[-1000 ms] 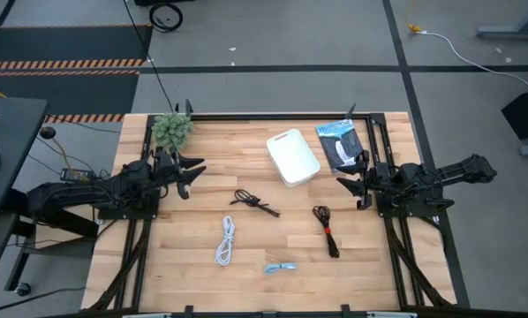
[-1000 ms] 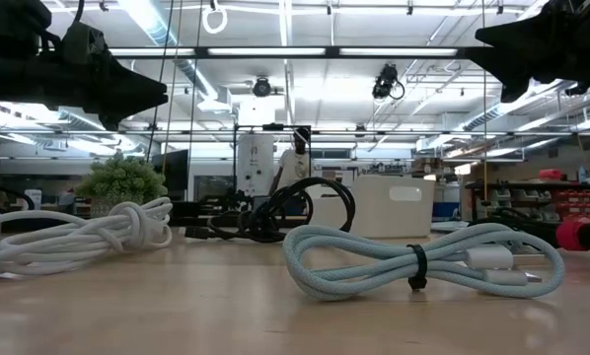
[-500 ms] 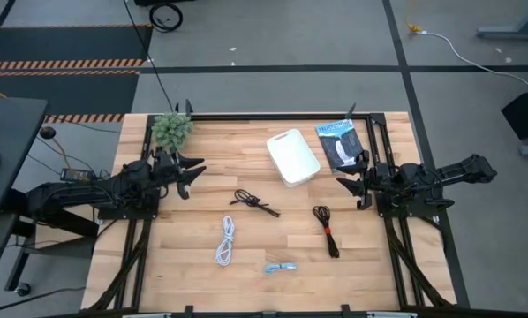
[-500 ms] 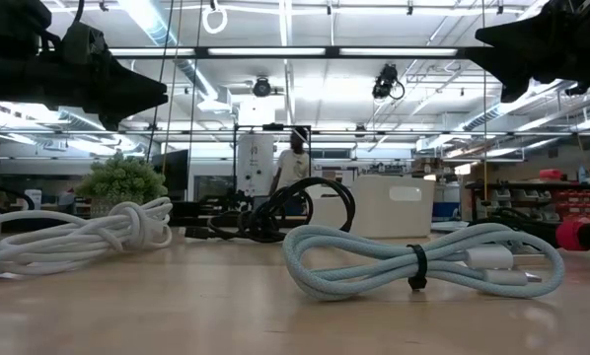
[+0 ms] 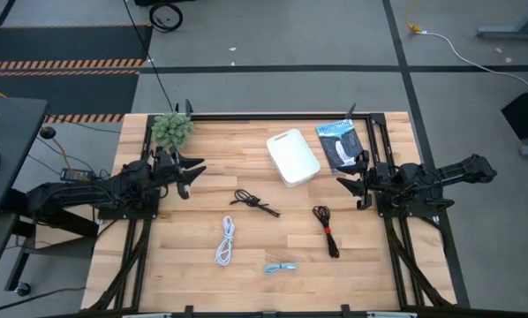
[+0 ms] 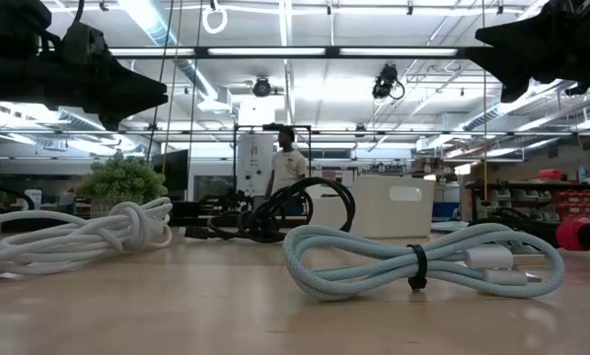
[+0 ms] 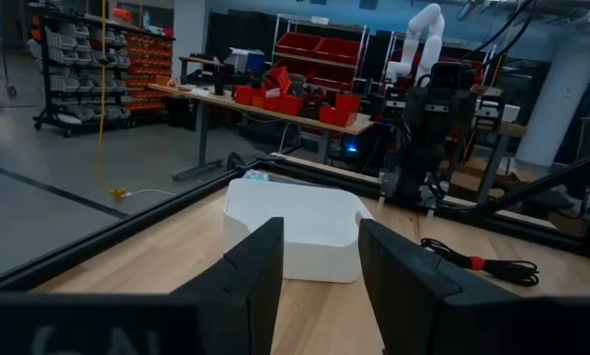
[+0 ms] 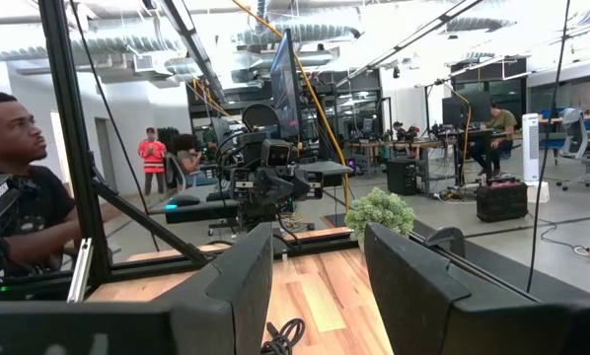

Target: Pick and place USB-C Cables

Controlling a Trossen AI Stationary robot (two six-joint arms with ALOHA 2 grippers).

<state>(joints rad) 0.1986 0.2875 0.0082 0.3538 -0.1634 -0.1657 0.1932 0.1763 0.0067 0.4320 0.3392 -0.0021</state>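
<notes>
While both arms wait, left gripper (image 5: 193, 172) mid-left, jaws apart, right gripper (image 5: 345, 184) mid-right, jaws apart, four cables below centre: black cable (image 5: 253, 201), white cable (image 5: 226, 241), red-tied cable (image 5: 327, 230), blue cable (image 5: 281, 268).

You are looking at evenly lit pictures, ceiling strip lights (image 6: 275, 51) glaring at twelve o'clock in the low view, arms silhouetting against them, soft shadows lying under the cables, nearest tabletop blurring, background staying sharp.
</notes>
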